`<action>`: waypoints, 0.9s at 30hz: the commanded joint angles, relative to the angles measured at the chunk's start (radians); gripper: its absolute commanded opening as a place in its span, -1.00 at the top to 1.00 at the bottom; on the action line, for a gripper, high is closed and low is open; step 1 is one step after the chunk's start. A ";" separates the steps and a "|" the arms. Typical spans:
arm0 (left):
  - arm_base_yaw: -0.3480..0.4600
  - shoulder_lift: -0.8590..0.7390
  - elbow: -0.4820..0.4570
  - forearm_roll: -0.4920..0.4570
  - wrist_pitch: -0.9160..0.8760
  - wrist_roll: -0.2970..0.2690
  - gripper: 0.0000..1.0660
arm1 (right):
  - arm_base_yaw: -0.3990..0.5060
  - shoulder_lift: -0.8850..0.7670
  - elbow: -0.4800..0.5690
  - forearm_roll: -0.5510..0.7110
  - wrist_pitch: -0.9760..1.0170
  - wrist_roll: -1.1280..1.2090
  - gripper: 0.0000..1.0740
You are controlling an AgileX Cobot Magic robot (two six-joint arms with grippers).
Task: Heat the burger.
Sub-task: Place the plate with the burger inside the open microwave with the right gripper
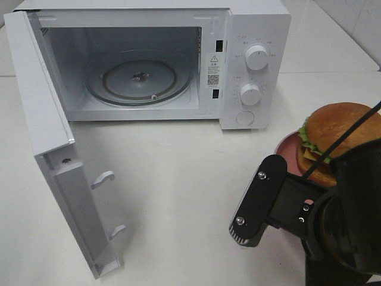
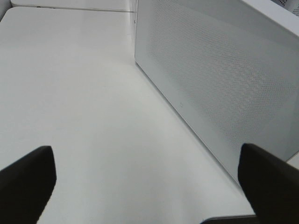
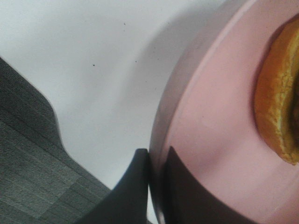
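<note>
Exterior high: the burger (image 1: pixel 342 128) sits on the pink plate (image 1: pixel 287 149), right of the open microwave (image 1: pixel 256 24); it should travel level to the turntable (image 1: pixel 140 77).

Left wrist: the left end effector (image 2: pixel 147 161) gapes wide and empty beside the door (image 2: pixel 224 70).

Right wrist: the right end effector (image 3: pixel 156 161) pinches the plate's rim; lift slowly, lest the burger slide.

Only one label shows, in the upper middle of the exterior high view. It is a small white sticker (image 1: pixel 213 68) on the front frame of the microwave (image 1: pixel 265 21), just to the right of the open cavity. At its top there is a warning triangle sign, under it some lines of print too small to read, and at its bottom a square code. Tiny grey marks stand around the upper knob (image 1: pixel 256 56) and the lower knob (image 1: pixel 250 94), but none of them can be read.
</note>
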 commanded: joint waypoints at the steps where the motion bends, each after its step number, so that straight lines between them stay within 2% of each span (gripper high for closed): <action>1: -0.001 -0.002 0.004 -0.003 -0.012 0.004 -0.84 | 0.022 -0.006 0.001 -0.084 0.029 -0.024 1.00; 5: -0.001 -0.002 0.004 -0.003 -0.012 0.004 -0.84 | 0.051 -0.006 0.001 -0.106 0.001 -0.060 1.00; 11: -0.001 -0.002 0.004 -0.003 -0.012 0.004 -0.84 | 0.052 -0.006 0.001 -0.118 -0.035 -0.094 1.00; 27: -0.001 -0.002 0.004 -0.003 -0.012 0.004 -0.84 | 0.052 -0.006 0.001 -0.243 -0.125 -0.231 0.99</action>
